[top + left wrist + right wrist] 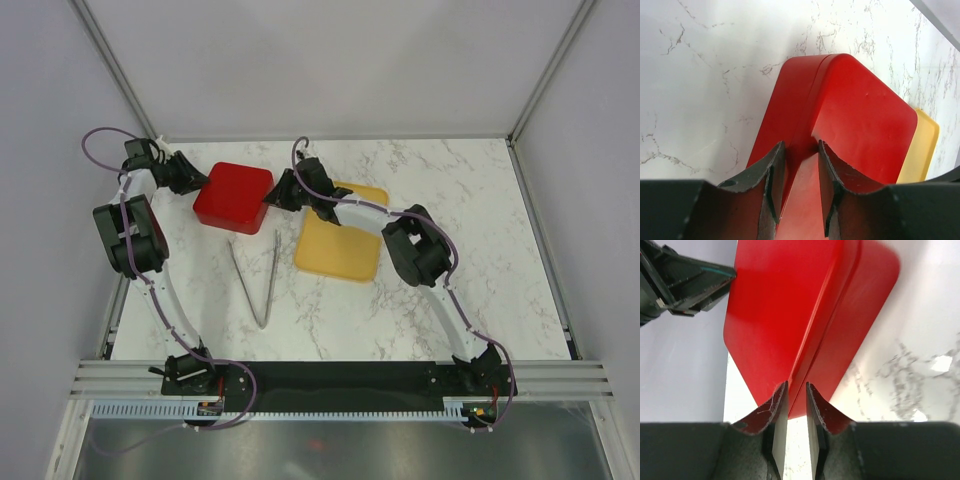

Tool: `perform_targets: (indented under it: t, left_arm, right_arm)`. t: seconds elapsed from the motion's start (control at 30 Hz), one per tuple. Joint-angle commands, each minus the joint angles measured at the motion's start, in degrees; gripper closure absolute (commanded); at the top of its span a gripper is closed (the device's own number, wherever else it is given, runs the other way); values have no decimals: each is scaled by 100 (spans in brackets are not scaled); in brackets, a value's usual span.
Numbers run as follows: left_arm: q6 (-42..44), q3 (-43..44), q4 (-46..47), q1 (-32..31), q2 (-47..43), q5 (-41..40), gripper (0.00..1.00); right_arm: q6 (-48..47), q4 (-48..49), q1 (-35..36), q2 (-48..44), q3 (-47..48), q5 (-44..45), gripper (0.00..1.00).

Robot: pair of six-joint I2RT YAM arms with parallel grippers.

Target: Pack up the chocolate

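While no chocolate pieces show anywhere — presumably shut inside the glossy red square box [233, 195] on the white marble table [450, 220] — only the overhead view shows the metal tongs [258, 282] beside the flat yellow tray [340, 250]. Left wrist: the left gripper [799, 150] has its jaws part open at the box's left edge. Right wrist: the right gripper [796, 387] has its jaws barely parted at a corner, grip unclear. Uneven squeezing could skid the box.

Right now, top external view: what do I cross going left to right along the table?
Left hand → red box → right hand → yellow tray. Tongs left out: they lie nearer, within the box's left-right span.
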Motion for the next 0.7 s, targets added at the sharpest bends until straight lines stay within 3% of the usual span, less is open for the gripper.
perform_targets:
  t: [0.0,0.3,0.5,0.67]
  left_arm:
    - [243,-104,-270,-98,198,54,62]
    - [190,-148,-262,-116,172,10,62]
    - [234,-183,-270,-134,137,-113,62]
    - [217,-174,-270,-125,155,-219,62]
  right_arm:
    - [-146,292,-177,-262,365,-559,73]
    - [371,1285,-247,871,1797,-1044,76]
    - [636,584,-247,1899,2414,-465,79]
    - [329,-85,-256,2103,2580,-174,81]
